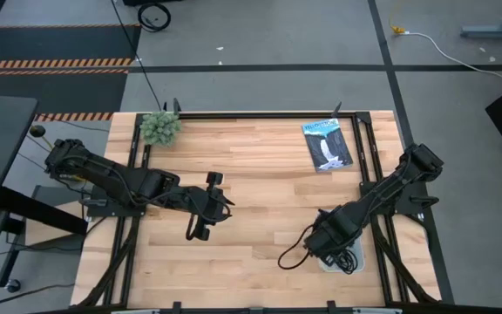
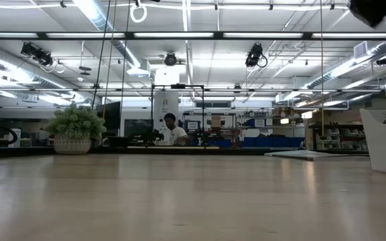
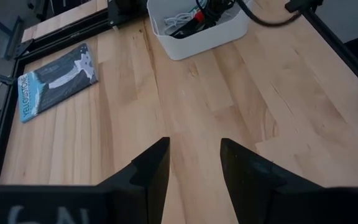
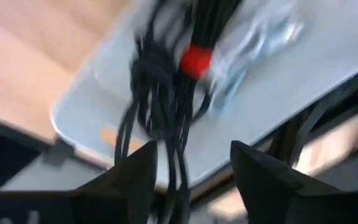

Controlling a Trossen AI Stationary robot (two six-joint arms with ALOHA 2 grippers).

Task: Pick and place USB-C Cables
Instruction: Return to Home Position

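The white bin [image 3: 216, 38] sits near the right-hand front corner of the wooden surface [image 3: 241, 106]. The USB-C cables [image 3: 188, 18] lie coiled inside it. The right gripper [image 4: 192, 152] hangs directly over the bin, fingers spread apart and pointing down into it. A bundle of black cables [image 4: 166, 81], bound by a red tie [image 4: 195, 61], lies straight below, and some strands run up between the two fingers. Whether any strand touches a finger cannot be told. One black loop [image 1: 290, 255] of the right gripper's own cable hangs out past the bin's wall, on the side toward the left arm. The left gripper [image 3: 194, 146] hovers well away from the bin, fingers released and empty, aimed across bare wood toward it. A straight lift out of the bin looks safest for the right arm, since a sideways pull could snag the strands. A pale cable [image 4: 253, 43] beside the black bundle is blurred; white and light blue cannot be told apart.
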